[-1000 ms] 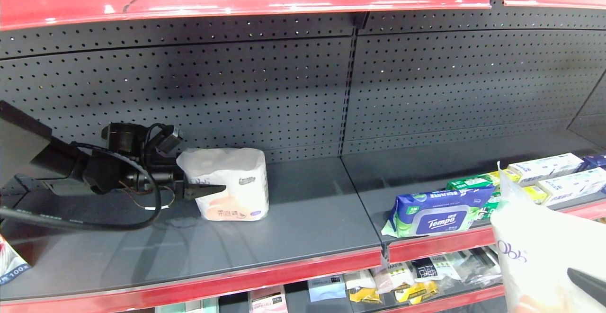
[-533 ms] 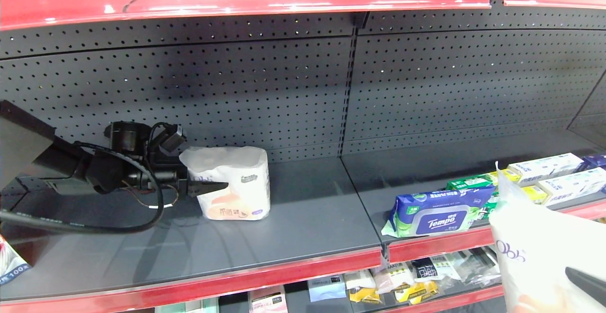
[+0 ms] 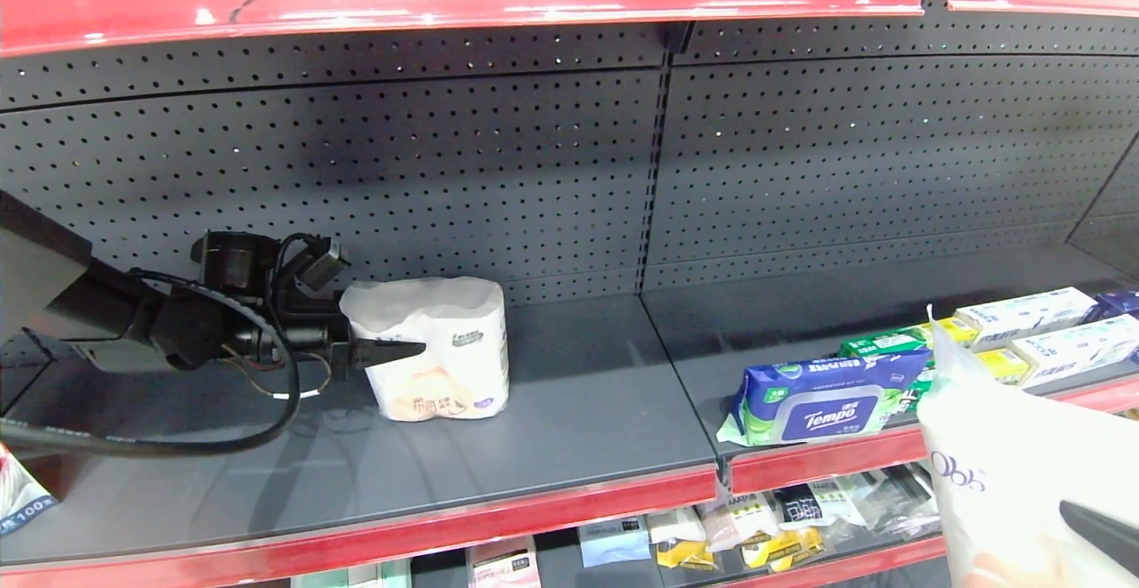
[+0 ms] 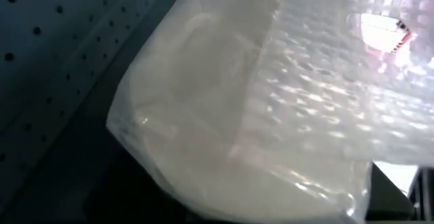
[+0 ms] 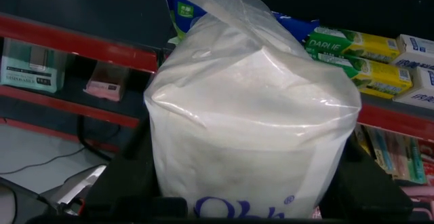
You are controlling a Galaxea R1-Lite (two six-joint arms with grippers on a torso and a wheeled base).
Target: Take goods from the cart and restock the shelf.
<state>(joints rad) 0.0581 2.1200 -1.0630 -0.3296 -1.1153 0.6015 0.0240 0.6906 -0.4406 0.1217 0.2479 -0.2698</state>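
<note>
Spanning the head view, the grey shelf (image 3: 578, 428) with its red front lip carries one toilet paper pack (image 3: 436, 348). It stands upright on the shelf's left bay, well back from the lip and near the perforated back panel (image 3: 498, 170). The left fingers (image 3: 384, 353) are clamped on that pack: one dark finger lies flat across its front face, the other is hidden behind it, and the pack's base rests on the shelf. A second toilet paper pack (image 3: 1005, 472) hangs in front of the shelf's right bay, level with the lip. It is gripped by the right fingers (image 3: 1099, 530), which in the right wrist view press on both its sides low down. At the lip of the shelf's right bay lies a blue wet wipes pack (image 3: 819, 406). Behind it sit green boxes (image 3: 890, 343), then white boxes (image 3: 1032, 312) towards the shelf's right end. Beneath the shelf, a lower tier holds small packets (image 3: 756, 526).
</note>
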